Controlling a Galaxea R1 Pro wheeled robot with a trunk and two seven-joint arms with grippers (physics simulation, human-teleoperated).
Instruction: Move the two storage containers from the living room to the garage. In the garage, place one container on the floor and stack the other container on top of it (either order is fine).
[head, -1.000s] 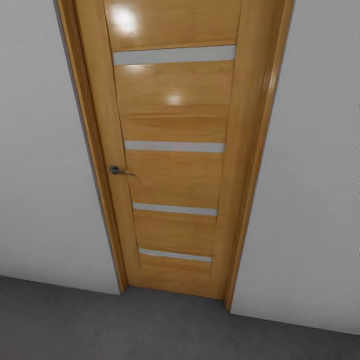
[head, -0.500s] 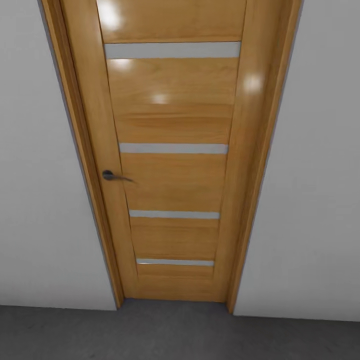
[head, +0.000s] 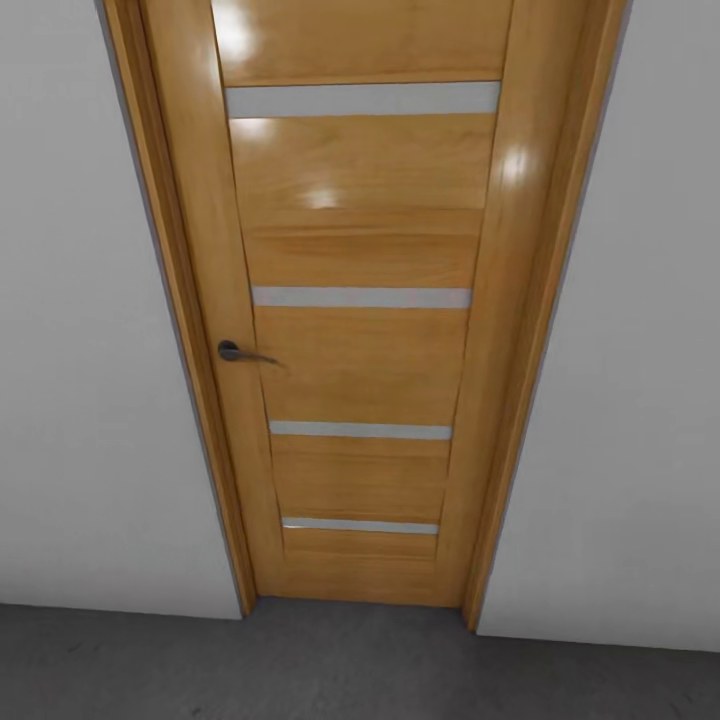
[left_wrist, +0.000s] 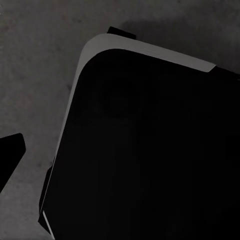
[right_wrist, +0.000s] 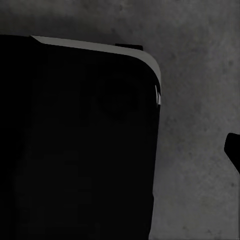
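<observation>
The two storage containers are out of view. In the head view I face a shut wooden door (head: 360, 330) with horizontal grey glass strips and a metal lever handle (head: 240, 353), set in a pale grey wall. Dark grey concrete floor (head: 350, 670) runs along its foot. In the left wrist view a dark fingertip (left_wrist: 9, 157) of my left gripper hangs over the concrete beside my black base (left_wrist: 150, 150). In the right wrist view a dark fingertip (right_wrist: 234, 150) of my right gripper hangs over the same floor beside the base (right_wrist: 75, 150). Nothing shows between the fingers.
Plain pale walls (head: 80, 400) stand on both sides of the door frame (head: 530, 400). A strip of mottled concrete floor lies between me and the door. The base's rounded corners have pale grey edges (left_wrist: 150, 47).
The whole head view has shifted: the camera moved closer to the door and squared up to it, then the door slid slightly right in the picture. Nothing else has changed.
</observation>
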